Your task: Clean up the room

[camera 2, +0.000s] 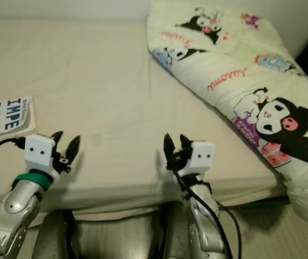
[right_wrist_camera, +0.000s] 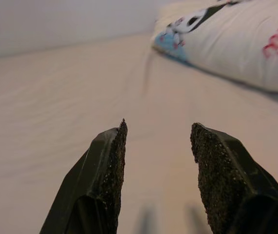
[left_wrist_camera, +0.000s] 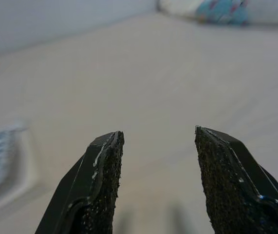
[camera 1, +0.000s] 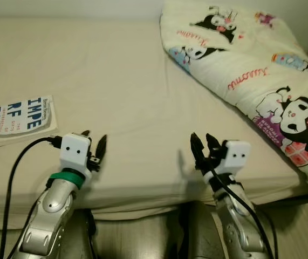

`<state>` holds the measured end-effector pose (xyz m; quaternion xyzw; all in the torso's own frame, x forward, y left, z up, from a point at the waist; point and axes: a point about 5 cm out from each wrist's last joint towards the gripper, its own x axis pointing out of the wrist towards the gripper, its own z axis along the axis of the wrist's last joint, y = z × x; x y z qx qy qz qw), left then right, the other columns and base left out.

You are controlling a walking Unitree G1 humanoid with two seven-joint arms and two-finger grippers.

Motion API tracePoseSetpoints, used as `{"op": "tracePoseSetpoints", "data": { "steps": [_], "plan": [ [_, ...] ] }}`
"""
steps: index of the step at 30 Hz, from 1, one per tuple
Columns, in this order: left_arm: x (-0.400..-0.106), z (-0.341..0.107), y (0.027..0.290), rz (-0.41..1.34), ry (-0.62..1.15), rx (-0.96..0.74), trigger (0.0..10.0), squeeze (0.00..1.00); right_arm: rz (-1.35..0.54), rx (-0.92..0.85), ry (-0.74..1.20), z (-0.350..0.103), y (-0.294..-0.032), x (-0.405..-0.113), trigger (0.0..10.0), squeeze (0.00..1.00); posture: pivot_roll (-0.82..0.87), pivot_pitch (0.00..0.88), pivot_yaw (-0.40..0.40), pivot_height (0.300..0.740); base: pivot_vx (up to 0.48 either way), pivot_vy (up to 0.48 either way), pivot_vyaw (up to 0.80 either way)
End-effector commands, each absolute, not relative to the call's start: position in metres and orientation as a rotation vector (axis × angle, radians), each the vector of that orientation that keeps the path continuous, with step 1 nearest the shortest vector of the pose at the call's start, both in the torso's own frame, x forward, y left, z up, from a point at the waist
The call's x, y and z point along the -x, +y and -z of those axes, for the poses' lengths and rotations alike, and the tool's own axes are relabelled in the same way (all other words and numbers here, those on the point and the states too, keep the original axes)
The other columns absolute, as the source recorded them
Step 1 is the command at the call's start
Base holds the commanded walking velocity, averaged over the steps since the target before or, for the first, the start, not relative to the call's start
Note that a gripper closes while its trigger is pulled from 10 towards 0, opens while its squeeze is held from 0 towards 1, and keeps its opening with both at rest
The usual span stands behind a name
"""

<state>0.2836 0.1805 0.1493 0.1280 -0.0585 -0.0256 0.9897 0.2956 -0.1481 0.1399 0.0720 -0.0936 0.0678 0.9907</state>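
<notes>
- A bed (camera 1: 116,81) with a cream sheet is the landmark; a book (camera 1: 18,116) lies flat at its left edge.
- A cartoon-print duvet (camera 1: 251,70) is heaped on the bed's right side.
- The left gripper (camera 1: 93,141) and right gripper (camera 1: 205,142) hover over the bed's near edge, each parted and empty.

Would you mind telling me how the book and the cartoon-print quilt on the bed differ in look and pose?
The book lies flat on the robot's left; the quilt is bunched and puffy on its right. The book's cover is blue and white with large letters; the quilt is cream with black cartoon characters. The book is small; the quilt is far larger, spilling over the bed's edge. Both rest on the beige bed.
</notes>
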Motion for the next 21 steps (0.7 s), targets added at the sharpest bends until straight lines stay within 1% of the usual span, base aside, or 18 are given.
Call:
{"op": "tracePoseSetpoints", "data": {
  "steps": [1,10,17,21],
  "plan": [
    [-0.286,-0.146,0.175,0.058,-0.075,-0.254,10.0,0.0,-0.121,-0.13,-0.155,-0.132,-0.149,-0.296,10.0,0.0,0.08,0.046,0.015,0.554,0.0,0.0,0.0],
    [-0.294,-0.147,0.17,0.034,-0.056,-0.233,10.0,0.0,-0.129,-0.116,-0.16,-0.129,-0.142,-0.299,10.0,0.0,0.07,0.042,0.011,0.599,0.0,0.0,0.0],
    [-0.296,-0.144,0.17,0.03,-0.026,-0.246,10.0,0.0,-0.121,-0.112,-0.155,-0.126,-0.142,-0.299,10.0,0.0,0.07,0.041,0.013,0.634,0.0,0.0,0.0],
    [-0.297,-0.144,0.172,0.022,-0.031,-0.267,10.0,0.0,-0.118,-0.111,-0.154,-0.125,-0.143,-0.3,10.0,0.0,0.07,0.041,0.013,0.644,0.0,0.0,0.0]
  ]
}}
